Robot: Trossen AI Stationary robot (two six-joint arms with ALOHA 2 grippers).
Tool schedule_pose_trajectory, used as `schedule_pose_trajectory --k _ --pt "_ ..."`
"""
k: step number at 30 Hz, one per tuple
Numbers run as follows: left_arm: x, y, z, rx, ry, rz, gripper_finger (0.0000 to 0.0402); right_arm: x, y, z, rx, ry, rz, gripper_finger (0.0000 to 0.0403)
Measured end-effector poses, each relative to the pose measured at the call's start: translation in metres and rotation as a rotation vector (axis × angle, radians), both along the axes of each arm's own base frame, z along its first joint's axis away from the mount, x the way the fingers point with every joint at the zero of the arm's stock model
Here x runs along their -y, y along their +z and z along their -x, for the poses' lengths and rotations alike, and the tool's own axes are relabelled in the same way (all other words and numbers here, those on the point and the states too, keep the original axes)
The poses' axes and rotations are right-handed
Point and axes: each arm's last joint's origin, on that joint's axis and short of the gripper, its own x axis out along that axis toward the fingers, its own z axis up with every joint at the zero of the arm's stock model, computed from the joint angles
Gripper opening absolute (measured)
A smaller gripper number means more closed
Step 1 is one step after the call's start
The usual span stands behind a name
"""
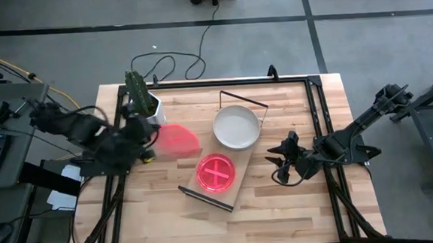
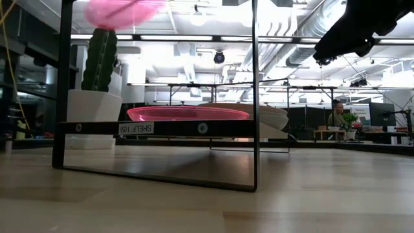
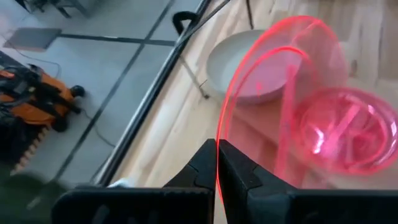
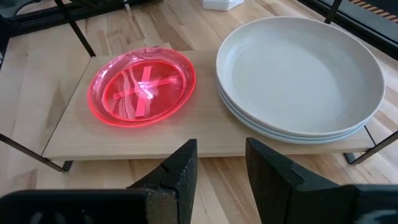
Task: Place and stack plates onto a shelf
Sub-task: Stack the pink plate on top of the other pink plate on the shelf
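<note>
- The left gripper (image 3: 216, 163) was clamped thin on the rim of a pink plate (image 1: 177, 140), held in the air near the cactus pot (image 1: 146, 105), just short of the shelf (image 1: 239, 174).
- Only an edge pinch held that plate; I judged it could swing or slip out, and a tilted release might send it skidding off the plates already set down.
- On the shelf, the pink plates (image 4: 142, 85) sat at one end and a stack of white plates (image 4: 300, 73) at the other, close beside each other, so a drift sideways could knock the white stack.
- The right gripper (image 4: 221, 163) waited raised off the shelf's right side, fingers parted and empty.
- The right wrist view showed the white stack's layered rims; from above they read as a single dish.
- The low view showed the carried plate (image 2: 121, 11) well above shelf level, which the high view did not.
</note>
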Motion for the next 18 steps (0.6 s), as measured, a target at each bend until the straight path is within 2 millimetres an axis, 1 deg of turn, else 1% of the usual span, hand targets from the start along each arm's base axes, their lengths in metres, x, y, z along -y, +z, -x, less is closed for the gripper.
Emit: schedule_pose_trajectory --k 4,6,12,18 --pt "-0.005 -0.005 -0.034 -0.023 -0.046 0.054 0.0000 0.000 -0.001 -0.001 -0.007 0.001 0.013 0.0118" --pt "-0.008 -0.011 -0.054 -0.060 -0.084 0.086 0.0000 -0.001 -0.003 -0.002 -0.012 0.000 0.017 0.0118" --pt "-0.024 -0.048 -0.111 -0.226 -0.153 0.180 0.0000 -0.004 -0.012 -0.007 -0.051 0.000 0.042 0.0118" --pt "-0.040 -0.089 -0.165 -0.276 -0.277 0.327 0.0000 -0.007 -0.018 -0.010 -0.080 0.002 0.056 0.0118"
